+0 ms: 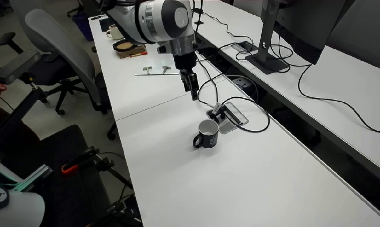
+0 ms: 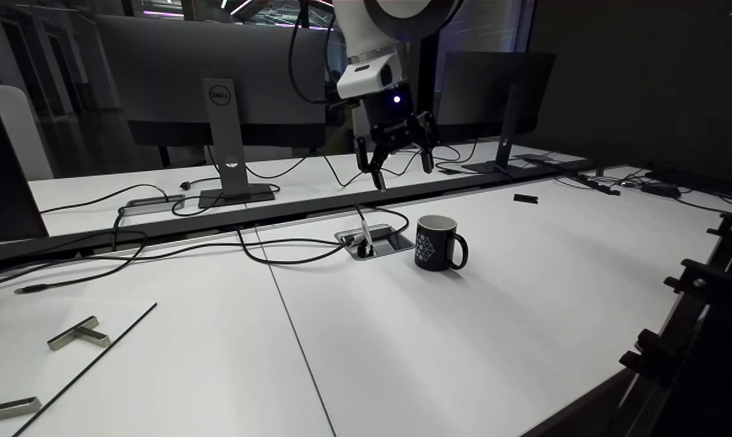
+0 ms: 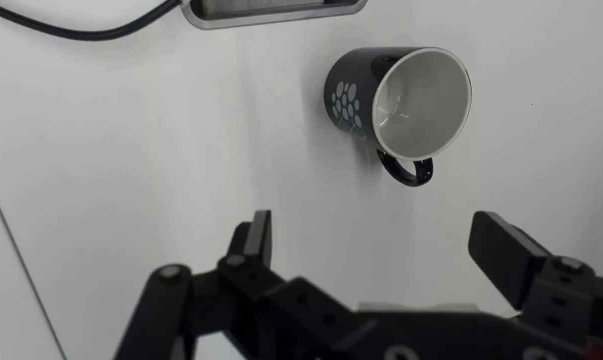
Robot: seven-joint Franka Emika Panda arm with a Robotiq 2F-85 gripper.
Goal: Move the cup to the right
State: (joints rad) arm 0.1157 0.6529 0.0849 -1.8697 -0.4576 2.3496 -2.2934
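Poised empty above the desk (image 1: 164, 176), short of the cup (image 2: 436, 249) just beside the cable well (image 3: 276, 20).
Near the cable well too — holding nothing with the gripper (image 3: 371, 240), spread wide at the fingers (image 3: 501, 255). Could tip or shove the upright cup if lowered off line: in the wrist view, almost in line with one finger at the rim. Could pinch only the handle (image 3: 424, 172), turned away from the cable well, and let the cup swing. Might drag the cable (image 3: 94, 35) beside the cable well if sent across too low. Can read "DELL" on the monitor stand (image 2: 226, 133), beyond the cable well in an exterior view. Can find just a pale cluster of shapes on the cup — without legible words — and on the gripper only small marks too blurred to read.
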